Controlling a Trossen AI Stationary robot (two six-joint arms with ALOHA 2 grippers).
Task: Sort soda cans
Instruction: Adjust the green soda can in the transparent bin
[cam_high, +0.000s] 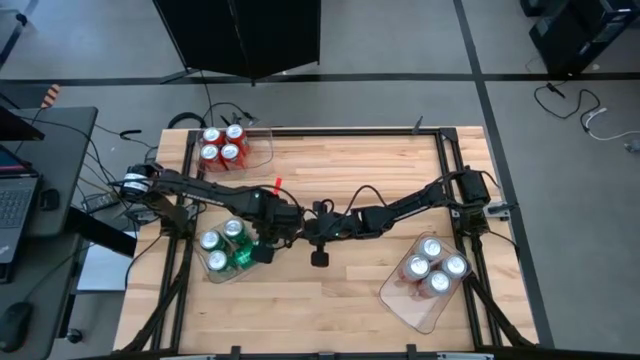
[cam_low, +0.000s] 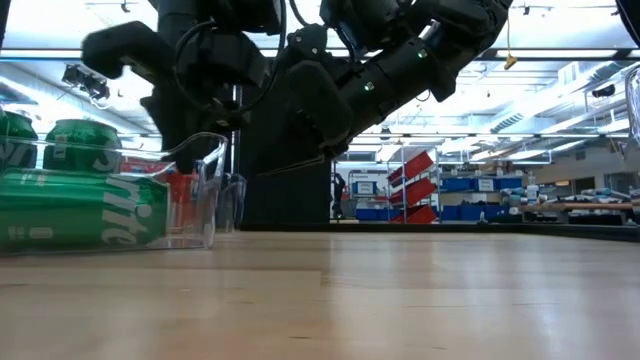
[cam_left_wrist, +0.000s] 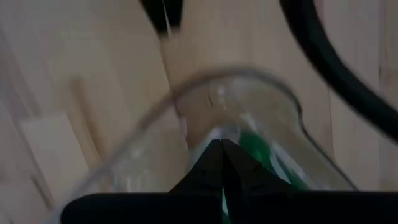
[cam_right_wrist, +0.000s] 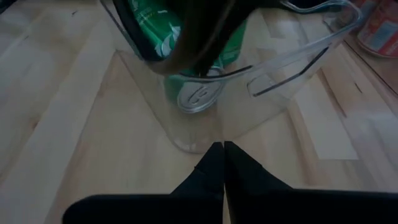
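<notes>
high view: we see the pale wooden slatted surface (cam_high: 330, 300) with three clear plastic rectangular trays. the far-left tray (cam_high: 262, 146) holds four red soda cans (cam_high: 222, 145) upright. the near-right tray (cam_high: 405, 305) holds four silver-white soda cans with red marks (cam_high: 434, 267) upright. the left-middle tray (cam_high: 222, 275) holds green soda cans (cam_high: 222, 243), three upright and one lying on its side. both dark arms meet mid-surface; the left claw (cam_high: 265, 252) is at that tray's edge, the right claw (cam_high: 319, 257) just beside it.

low view: we note a green can lying flat in the tray, others standing behind it.

left wrist view: left claw (cam_left_wrist: 222, 149) pinched together, empty, over the tray rim.

right wrist view: right claw (cam_right_wrist: 223, 149) likewise pinched together, empty, facing the tray corner and the lying can's silver top (cam_right_wrist: 199, 94).
</notes>
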